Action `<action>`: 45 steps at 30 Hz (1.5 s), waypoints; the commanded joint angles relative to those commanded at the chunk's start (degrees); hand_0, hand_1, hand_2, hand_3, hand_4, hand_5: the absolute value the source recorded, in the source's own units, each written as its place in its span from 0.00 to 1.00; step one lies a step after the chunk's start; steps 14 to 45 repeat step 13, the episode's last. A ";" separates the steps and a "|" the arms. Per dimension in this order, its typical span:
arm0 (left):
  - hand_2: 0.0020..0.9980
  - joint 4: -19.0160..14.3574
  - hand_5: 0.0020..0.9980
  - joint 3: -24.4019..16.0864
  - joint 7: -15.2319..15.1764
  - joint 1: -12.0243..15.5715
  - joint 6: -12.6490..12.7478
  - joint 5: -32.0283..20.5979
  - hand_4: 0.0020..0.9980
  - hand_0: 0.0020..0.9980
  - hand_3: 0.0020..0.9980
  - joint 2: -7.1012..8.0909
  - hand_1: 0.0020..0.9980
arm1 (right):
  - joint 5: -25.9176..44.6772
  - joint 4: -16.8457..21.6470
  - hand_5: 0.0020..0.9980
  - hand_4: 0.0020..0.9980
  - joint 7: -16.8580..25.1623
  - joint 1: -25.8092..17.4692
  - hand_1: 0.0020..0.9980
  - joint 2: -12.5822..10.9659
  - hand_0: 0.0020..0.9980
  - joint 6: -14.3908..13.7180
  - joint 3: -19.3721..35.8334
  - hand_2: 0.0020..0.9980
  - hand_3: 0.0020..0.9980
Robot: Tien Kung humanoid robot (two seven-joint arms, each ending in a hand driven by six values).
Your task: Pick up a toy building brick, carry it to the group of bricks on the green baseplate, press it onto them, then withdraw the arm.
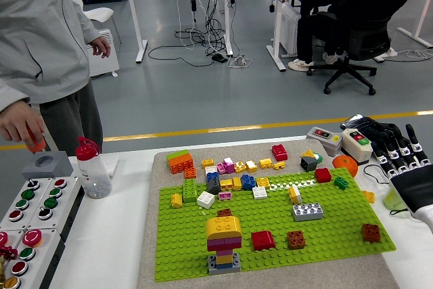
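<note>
A green baseplate [270,225] lies on a grey mat in the middle of the table. A stacked group of bricks [224,243] with a yellow top stands near its front edge. Red [262,239] and brown [295,238] bricks sit beside the stack, another brown one [371,232] at the right. Several loose coloured bricks [233,167] lie along the plate's far edge. My right hand [404,152] hovers at the right edge of the table, fingers spread and holding nothing. My left arm is out of view.
A person stands at the far left; their hand [24,126] lifts an orange cap off a grey block [46,164]. A water bottle [90,168] and a button panel [27,211] are at left. Control boxes [342,141] and an orange disc [344,164] sit at right.
</note>
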 joint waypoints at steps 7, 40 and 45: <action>0.67 0.00 1.00 0.03 0.08 0.00 0.00 0.04 0.28 0.65 0.58 -0.01 0.68 | -1.57 -0.08 0.60 0.82 -0.01 -0.08 0.88 -0.03 0.94 0.43 0.02 0.94 0.96; 0.67 0.00 1.00 -0.03 0.26 0.20 -0.01 0.26 0.28 0.65 0.58 -0.04 0.68 | -2.13 -0.17 0.56 0.83 0.34 -0.20 0.88 -0.09 0.94 0.50 -0.08 0.95 0.98; 0.67 0.00 1.00 -0.03 0.26 0.20 -0.01 0.26 0.28 0.65 0.58 -0.04 0.68 | -2.13 -0.17 0.56 0.83 0.34 -0.20 0.88 -0.09 0.94 0.50 -0.08 0.95 0.98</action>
